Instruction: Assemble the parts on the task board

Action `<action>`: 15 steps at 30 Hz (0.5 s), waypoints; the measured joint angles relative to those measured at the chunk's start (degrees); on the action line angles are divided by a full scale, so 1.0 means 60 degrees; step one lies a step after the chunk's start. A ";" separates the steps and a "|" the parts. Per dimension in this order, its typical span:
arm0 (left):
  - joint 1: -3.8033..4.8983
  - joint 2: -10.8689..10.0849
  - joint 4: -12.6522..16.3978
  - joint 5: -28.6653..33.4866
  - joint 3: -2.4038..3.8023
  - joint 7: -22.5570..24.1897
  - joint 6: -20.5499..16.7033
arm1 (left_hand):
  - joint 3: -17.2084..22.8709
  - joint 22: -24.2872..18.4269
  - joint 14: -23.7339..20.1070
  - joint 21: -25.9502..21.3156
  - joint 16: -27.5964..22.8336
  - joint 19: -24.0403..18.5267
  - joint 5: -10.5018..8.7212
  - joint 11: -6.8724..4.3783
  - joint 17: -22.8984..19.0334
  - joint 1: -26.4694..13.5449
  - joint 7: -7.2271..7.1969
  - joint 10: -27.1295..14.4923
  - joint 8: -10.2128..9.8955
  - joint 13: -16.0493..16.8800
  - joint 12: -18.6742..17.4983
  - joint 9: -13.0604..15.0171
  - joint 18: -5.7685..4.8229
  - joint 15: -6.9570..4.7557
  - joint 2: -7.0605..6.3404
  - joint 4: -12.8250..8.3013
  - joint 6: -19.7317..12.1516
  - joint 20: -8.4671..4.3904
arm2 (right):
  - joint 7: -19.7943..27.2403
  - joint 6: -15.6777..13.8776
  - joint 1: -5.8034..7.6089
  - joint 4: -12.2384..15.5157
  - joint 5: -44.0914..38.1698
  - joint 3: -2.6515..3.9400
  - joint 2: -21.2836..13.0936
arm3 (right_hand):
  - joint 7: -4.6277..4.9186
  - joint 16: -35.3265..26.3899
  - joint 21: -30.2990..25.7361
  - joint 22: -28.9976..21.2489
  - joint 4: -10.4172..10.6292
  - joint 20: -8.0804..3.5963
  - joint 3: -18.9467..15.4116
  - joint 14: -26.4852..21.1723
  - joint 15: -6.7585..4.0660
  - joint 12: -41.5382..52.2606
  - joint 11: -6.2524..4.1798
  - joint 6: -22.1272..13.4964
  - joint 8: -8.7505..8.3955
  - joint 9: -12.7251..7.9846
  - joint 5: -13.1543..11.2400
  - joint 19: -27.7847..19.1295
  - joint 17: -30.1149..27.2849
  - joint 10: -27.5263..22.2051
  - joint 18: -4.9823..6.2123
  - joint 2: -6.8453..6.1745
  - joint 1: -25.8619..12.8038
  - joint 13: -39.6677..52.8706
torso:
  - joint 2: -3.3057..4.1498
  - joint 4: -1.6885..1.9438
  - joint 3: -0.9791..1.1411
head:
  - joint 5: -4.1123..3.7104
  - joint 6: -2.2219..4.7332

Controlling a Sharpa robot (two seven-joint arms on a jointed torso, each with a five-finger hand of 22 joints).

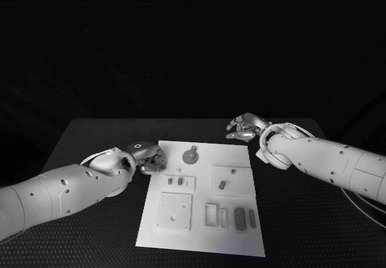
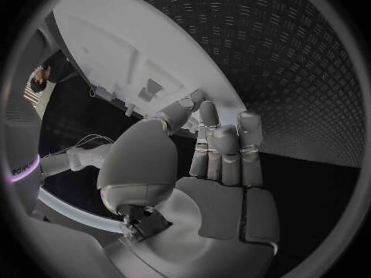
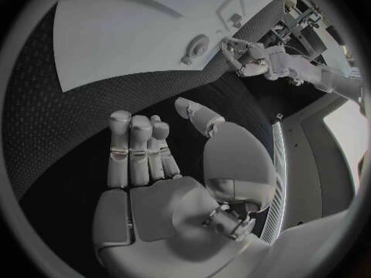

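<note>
The white task board [image 1: 201, 237] lies in the middle of the black table. On it are a round grey disc part [image 1: 191, 156], two small parts [image 1: 175, 181] in a frame, a single small part [image 1: 222, 184] and two long bars [image 1: 244, 218] near the front. My left hand [image 1: 149, 159] hovers at the board's left edge; in the left wrist view its fingers [image 2: 224, 145] are curled in towards the thumb, nothing in them, by the board's rim [image 2: 132, 43]. My right hand [image 1: 245, 127] sits beyond the board's far right corner, its fingers [image 3: 139, 148] half curled and empty.
A square plate [image 1: 174, 211] with holes and two open slots [image 1: 216, 215] lie on the board's front half. In the right wrist view the disc part [image 3: 197, 46] and my left hand [image 3: 251, 57] show across the board. Black textured table [image 1: 88, 134] surrounds the board.
</note>
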 measured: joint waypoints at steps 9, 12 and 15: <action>0.0001 -0.0004 -0.0008 0.1278 0.0006 0.0430 -0.0213 | 0.0021 -0.0001 0.0006 0.0000 0.0000 0.0000 -0.0001 0.0000 0.0019 0.0011 -0.0011 -0.0001 -0.0001 -0.0025 0.0000 0.0000 -0.0007 0.0006 -0.0012 0.0013 -0.0011 0.0000 | 0.0002 0.0000 0.0000 -0.0001 0.0000 0.0000 -0.0005 | 0.0012 0.0000 0.0000 0.0000 0.0000 0.0000 0.0000 0.0001 0.0001 0.0039 0.0000 -0.0012 0.0000 0.0000 0.0000 0.0000 0.0000 0.0000 -0.0001 0.0000 0.0000 0.0000 | 0.0000 -0.0002 0.0007 | 0.0015 0.0005; 0.0001 0.0015 0.0023 0.1666 0.0006 0.0607 -0.0265 | 0.0021 -0.0001 0.0016 0.0000 0.0000 0.0000 -0.0001 0.0001 0.0019 0.0008 -0.0012 -0.0001 -0.0007 -0.0034 0.0000 0.0000 -0.0008 0.0016 -0.0009 0.0013 -0.0012 0.0000 | 0.0002 0.0000 0.0000 0.0002 0.0000 0.0000 -0.0004 | 0.0013 0.0000 0.0000 0.0000 0.0000 0.0000 0.0000 0.0001 0.0001 0.0040 0.0000 -0.0013 0.0000 0.0000 0.0000 0.0000 0.0001 0.0000 -0.0001 0.0000 0.0000 0.0001 | 0.0000 -0.0002 0.0008 | 0.0018 0.0007; 0.0001 0.0033 0.0050 0.2091 0.0006 0.0807 -0.0312 | 0.0022 -0.0001 0.0016 0.0000 0.0000 0.0000 -0.0002 0.0001 0.0030 -0.0004 -0.0015 -0.0002 -0.0019 -0.0046 0.0000 0.0001 -0.0008 0.0016 0.0002 0.0014 -0.0015 0.0000 | 0.0002 0.0000 0.0000 0.0003 0.0000 0.0000 -0.0002 | 0.0013 0.0000 0.0000 0.0000 0.0000 0.0000 0.0000 0.0002 0.0002 0.0040 0.0000 -0.0013 0.0000 0.0000 0.0000 0.0000 0.0001 0.0000 -0.0001 0.0000 0.0000 -0.0002 | 0.0000 -0.0003 0.0010 | 0.0025 0.0013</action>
